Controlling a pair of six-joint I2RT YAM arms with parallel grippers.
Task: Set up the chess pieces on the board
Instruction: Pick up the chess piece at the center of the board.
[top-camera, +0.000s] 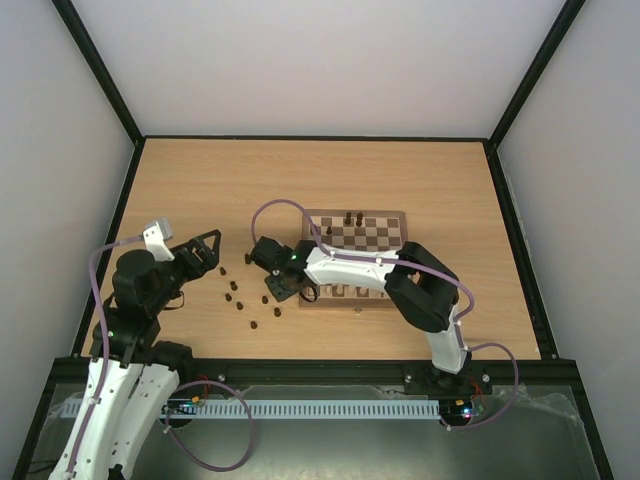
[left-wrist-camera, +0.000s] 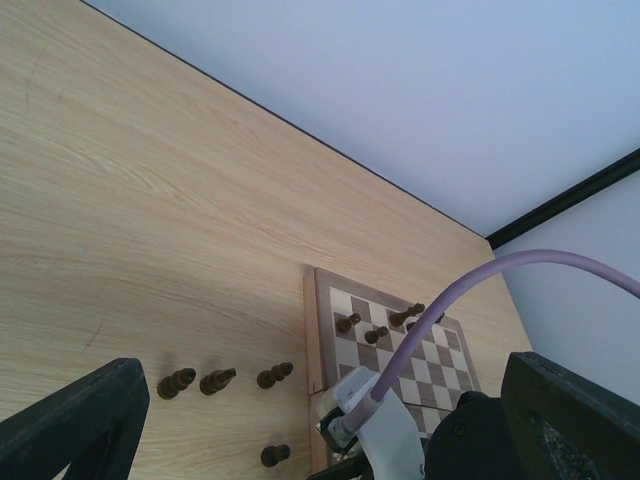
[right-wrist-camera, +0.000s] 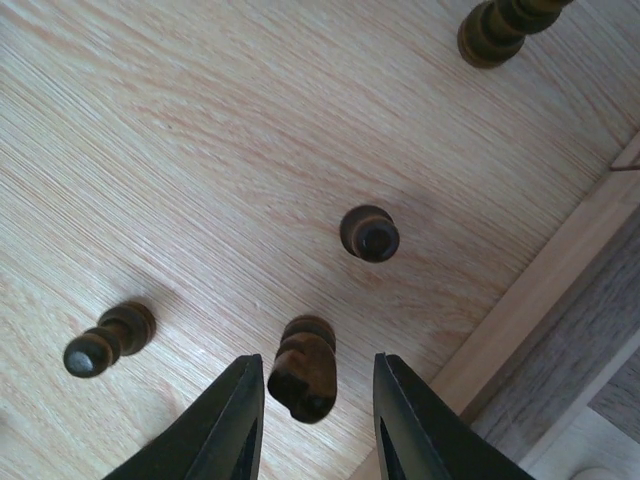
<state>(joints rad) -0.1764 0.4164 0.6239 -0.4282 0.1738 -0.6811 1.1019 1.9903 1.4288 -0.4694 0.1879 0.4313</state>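
Right gripper (right-wrist-camera: 318, 372) straddling a small dark brown wooden chess piece (right-wrist-camera: 303, 375) on the pale wooden table (right-wrist-camera: 180, 150).
Jaws part-open, not gripping yet, poised to lift it; checkered wooden board (right-wrist-camera: 545, 300) lies just beside.

Several dark chess pieces (left-wrist-camera: 217, 381) on the table (left-wrist-camera: 150, 200) beside the board (left-wrist-camera: 312, 340) (a few more on it)

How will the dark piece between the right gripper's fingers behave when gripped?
That dark piece looks like hard wood, so probably rigid and light. Its rounded top may slip or twist between the fingers. Small-based and upright, it could tip if one finger touches first.
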